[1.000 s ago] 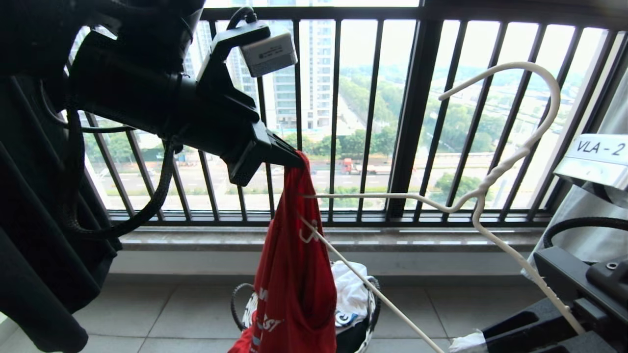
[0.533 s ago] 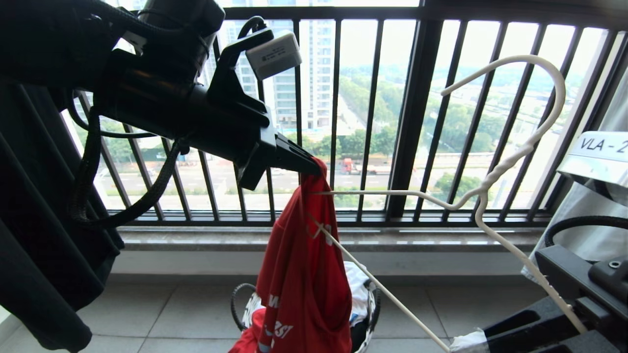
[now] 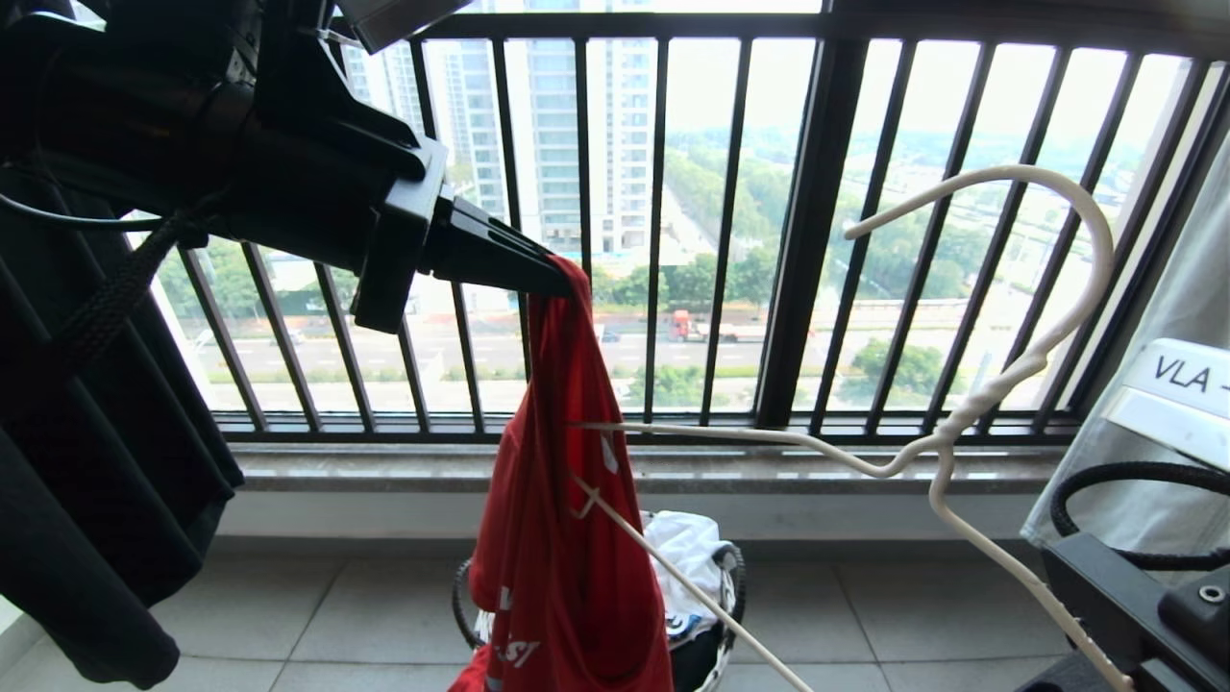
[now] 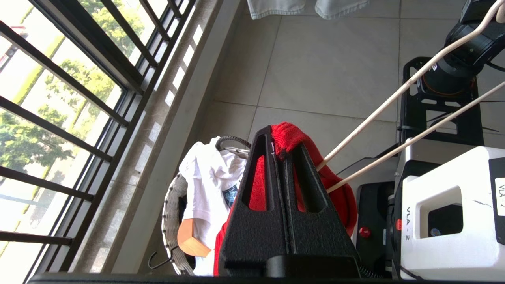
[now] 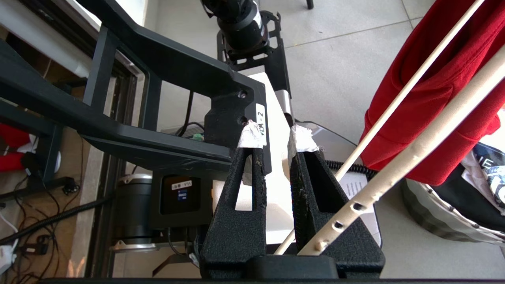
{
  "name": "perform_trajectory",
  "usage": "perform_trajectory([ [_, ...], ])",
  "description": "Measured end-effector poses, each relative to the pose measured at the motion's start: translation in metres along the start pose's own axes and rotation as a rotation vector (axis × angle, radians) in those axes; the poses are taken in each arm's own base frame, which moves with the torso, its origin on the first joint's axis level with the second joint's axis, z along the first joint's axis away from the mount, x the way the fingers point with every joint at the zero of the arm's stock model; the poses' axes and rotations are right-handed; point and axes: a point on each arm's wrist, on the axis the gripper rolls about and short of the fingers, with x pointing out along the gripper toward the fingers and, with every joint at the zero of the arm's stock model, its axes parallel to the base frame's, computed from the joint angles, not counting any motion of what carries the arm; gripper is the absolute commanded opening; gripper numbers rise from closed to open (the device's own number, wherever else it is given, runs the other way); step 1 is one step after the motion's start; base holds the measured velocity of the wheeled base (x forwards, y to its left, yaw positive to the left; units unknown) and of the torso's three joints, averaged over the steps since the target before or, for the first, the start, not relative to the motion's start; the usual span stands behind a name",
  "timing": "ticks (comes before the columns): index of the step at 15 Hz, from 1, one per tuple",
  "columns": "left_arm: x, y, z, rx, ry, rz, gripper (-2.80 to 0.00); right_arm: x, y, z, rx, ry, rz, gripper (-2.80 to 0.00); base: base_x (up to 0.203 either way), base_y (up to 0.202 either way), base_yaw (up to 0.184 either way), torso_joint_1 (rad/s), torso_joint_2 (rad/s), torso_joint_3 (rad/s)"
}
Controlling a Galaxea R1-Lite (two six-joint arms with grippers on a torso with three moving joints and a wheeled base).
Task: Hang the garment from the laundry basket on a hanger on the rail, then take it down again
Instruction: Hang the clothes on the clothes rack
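My left gripper [image 3: 562, 274] [image 4: 278, 140] is shut on a bunched fold at the top of the red garment [image 3: 567, 538] [image 4: 290, 138], which hangs down over the laundry basket [image 3: 732, 569] [image 4: 169, 205]. One end of the off-white hanger [image 3: 961, 413] [image 5: 394, 173] is pushed into the garment, its hook pointing up at the right. My right gripper [image 5: 276, 138], low on the right, holds the hanger's other end: the thin lower bar runs between the narrow jaws near their base and the notched arm lies against one finger. The rail is out of view.
The black window railing [image 3: 807, 240] stands close behind. A white T-shirt [image 3: 687, 548] and a wooden hanger [image 4: 189, 240] lie in the basket. Black cloth [image 3: 86, 481] hangs at the left, grey cloth [image 3: 1168, 317] at the right. My white base [image 4: 446, 209] is below.
My left gripper has lifted the garment's top higher and a little to the left, and its wrist has turned. The hanger has sunk lower with my right arm.
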Motion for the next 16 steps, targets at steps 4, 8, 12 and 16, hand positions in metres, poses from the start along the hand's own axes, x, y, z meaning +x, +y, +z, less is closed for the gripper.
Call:
perform_trajectory([
  [4, -0.016, -0.004, 0.008, 0.029, -0.011, 0.068, -2.80, 0.008, 0.005, -0.006, -0.008, 0.033, 0.060, -2.80, 0.000, 0.000, 0.000, 0.000, 0.00, 0.000],
  [8, -0.014, -0.004, 0.007, 0.025, -0.009, 0.063, -2.80, 0.014, 0.010, -0.009, -0.018, 0.056, 0.100, -2.80, 0.000, 0.000, 0.000, 0.000, 0.00, 0.000],
  [12, -0.004, -0.010, 0.006, 0.001, -0.001, 0.011, -2.80, 0.009, 0.011, -0.007, -0.027, 0.036, 0.084, -2.80, 0.000, 0.000, 0.000, 0.000, 0.00, 0.000],
  [16, 0.002, -0.022, 0.003, -0.029, 0.013, -0.040, -2.80, -0.003, 0.004, -0.003, -0.027, -0.015, 0.001, -2.80, 0.000, 0.000, 0.000, 0.000, 0.00, 0.000],
])
